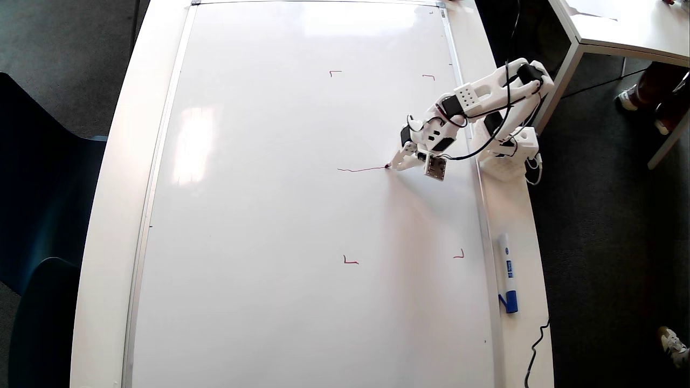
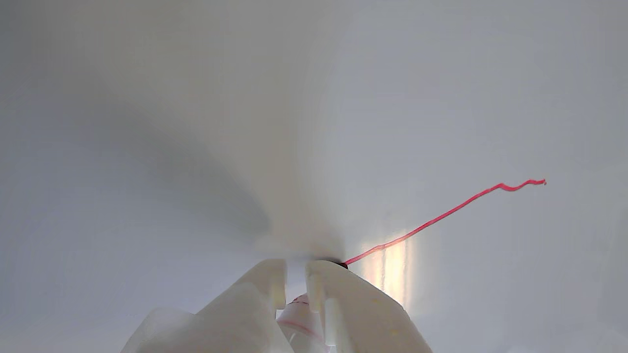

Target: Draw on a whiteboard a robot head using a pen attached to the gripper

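Dark carpet surrounds the white table bearing the glossy silver-framed whiteboard. At three o'clock, the white claw gripper clamps the slim red-tipped pen, ending a wavy red line; label unreadable.

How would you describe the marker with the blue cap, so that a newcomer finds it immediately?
In the overhead view, follow the whiteboard's right frame downward, past the arm's base. The marker lies on the bare table strip beside that frame. Its blue cap sets it apart; the red-drawing pen sits in the hand.
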{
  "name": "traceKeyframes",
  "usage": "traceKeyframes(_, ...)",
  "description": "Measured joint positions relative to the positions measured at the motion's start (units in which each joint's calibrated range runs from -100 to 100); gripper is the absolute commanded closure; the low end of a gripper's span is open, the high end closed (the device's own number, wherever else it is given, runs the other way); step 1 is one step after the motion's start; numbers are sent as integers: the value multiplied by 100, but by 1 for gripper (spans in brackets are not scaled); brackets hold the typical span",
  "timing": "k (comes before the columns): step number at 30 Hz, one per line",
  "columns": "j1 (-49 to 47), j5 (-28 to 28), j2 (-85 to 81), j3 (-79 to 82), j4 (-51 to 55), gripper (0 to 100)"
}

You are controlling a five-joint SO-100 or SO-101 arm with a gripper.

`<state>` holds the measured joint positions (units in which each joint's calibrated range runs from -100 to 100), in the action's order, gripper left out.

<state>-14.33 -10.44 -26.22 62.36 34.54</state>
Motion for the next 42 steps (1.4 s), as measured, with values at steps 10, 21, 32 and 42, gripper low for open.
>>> traceKeyframes(10,-15,0,-720,356,1056,99)
traceKeyframes(21,-23,0,-974,466,1385,99)
traceKeyframes(32,762,306,-1194,585,1385,99)
traceKeyframes(42,1998,872,-1194,585,1166,99)
